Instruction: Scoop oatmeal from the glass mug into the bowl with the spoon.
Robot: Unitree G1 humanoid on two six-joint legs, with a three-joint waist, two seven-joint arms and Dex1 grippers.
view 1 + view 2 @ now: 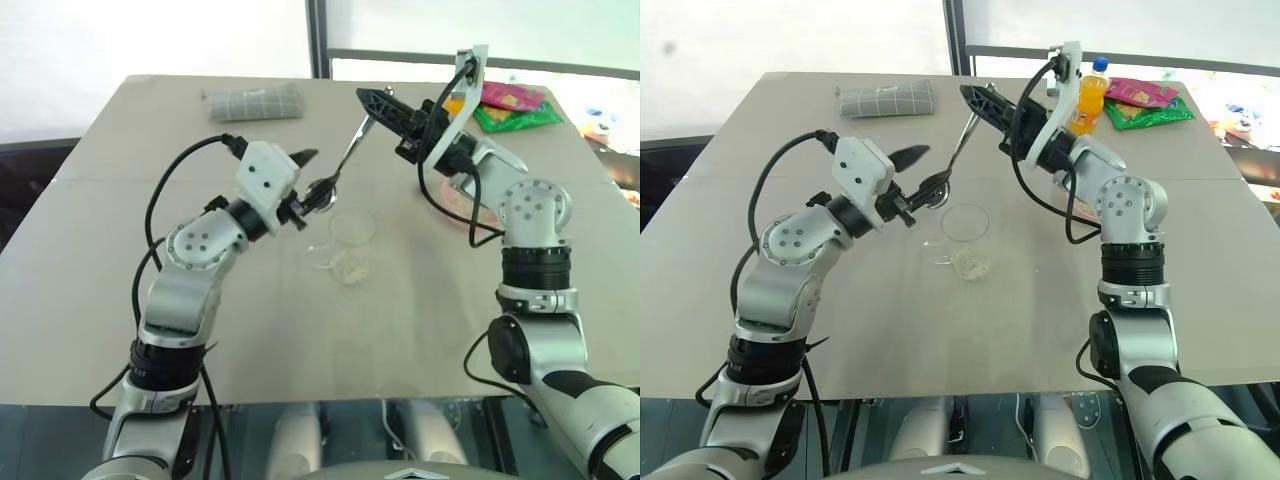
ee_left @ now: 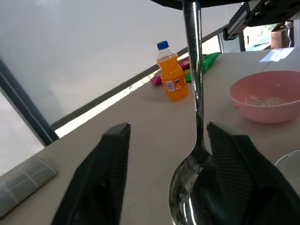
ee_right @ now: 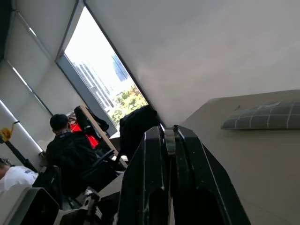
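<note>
Slim shiny silver metal spoon (image 1: 958,152) up in the air, slanting over the beige table (image 1: 890,320). Handle end pinched tight in the right gripper (image 1: 976,97), jaws fully closed on it. Oval bowl end down between the fingers of the left gripper (image 2: 161,173), jaws parted, one finger just touching. Small clear glass mug (image 1: 962,238) right below, pale oatmeal flakes (image 1: 972,264) inside. Pink round bowl (image 2: 267,101) off beside the orange drink bottle (image 2: 171,72).

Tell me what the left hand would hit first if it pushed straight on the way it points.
Probably the pink bowl; the spoon already lies between the left hand's open fingers. Depth is unclear.
</note>
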